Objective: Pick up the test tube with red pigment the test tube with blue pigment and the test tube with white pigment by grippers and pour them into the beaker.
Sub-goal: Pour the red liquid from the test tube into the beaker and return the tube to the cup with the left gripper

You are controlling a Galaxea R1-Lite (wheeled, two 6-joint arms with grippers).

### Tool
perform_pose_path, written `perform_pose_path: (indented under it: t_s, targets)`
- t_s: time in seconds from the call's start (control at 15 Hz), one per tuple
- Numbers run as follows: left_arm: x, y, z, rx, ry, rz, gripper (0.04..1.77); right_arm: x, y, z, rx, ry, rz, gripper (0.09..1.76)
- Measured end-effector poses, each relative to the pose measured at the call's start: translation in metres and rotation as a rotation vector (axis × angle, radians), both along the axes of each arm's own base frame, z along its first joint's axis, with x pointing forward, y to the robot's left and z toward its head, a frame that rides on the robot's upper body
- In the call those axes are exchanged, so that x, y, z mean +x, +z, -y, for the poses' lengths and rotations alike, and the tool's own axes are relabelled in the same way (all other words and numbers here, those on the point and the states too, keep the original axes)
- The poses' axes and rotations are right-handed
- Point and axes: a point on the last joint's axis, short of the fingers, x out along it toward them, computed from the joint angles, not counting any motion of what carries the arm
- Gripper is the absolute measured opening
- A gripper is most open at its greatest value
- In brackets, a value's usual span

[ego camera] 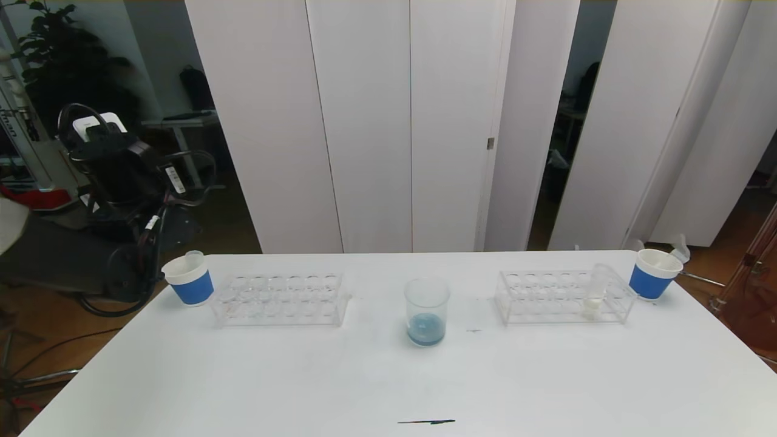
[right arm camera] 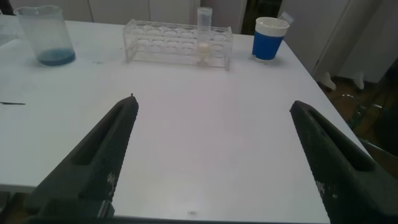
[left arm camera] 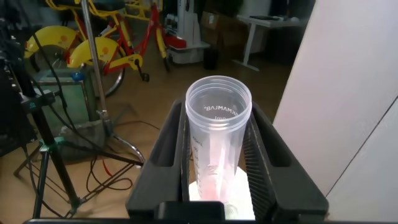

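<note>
On the tabletop (ego camera: 364, 388) the beaker (ego camera: 427, 311) stands in the middle, between two racks. The left rack (ego camera: 280, 298) has a paper cup (ego camera: 189, 279) just beside its outer end; a tube (ego camera: 193, 260) stands in that cup. The right rack (ego camera: 564, 297) holds the test tube with white pigment (ego camera: 595, 291) near its outer end, with a second cup (ego camera: 652, 274) just beyond. A thin stick (ego camera: 426, 421) lies near the tabletop's front edge.
</note>
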Motion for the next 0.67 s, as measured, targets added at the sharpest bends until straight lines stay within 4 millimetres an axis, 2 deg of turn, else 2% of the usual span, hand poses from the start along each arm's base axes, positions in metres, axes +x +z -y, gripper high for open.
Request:
perform_pose_path:
  t_s: [0.67]
  targets:
    - [0.034, -0.076, -0.041, 0.022, 0.004, -0.043, 0.60, 0.000, 0.000, 0.000, 0.000, 0.000, 0.000, 1.75]
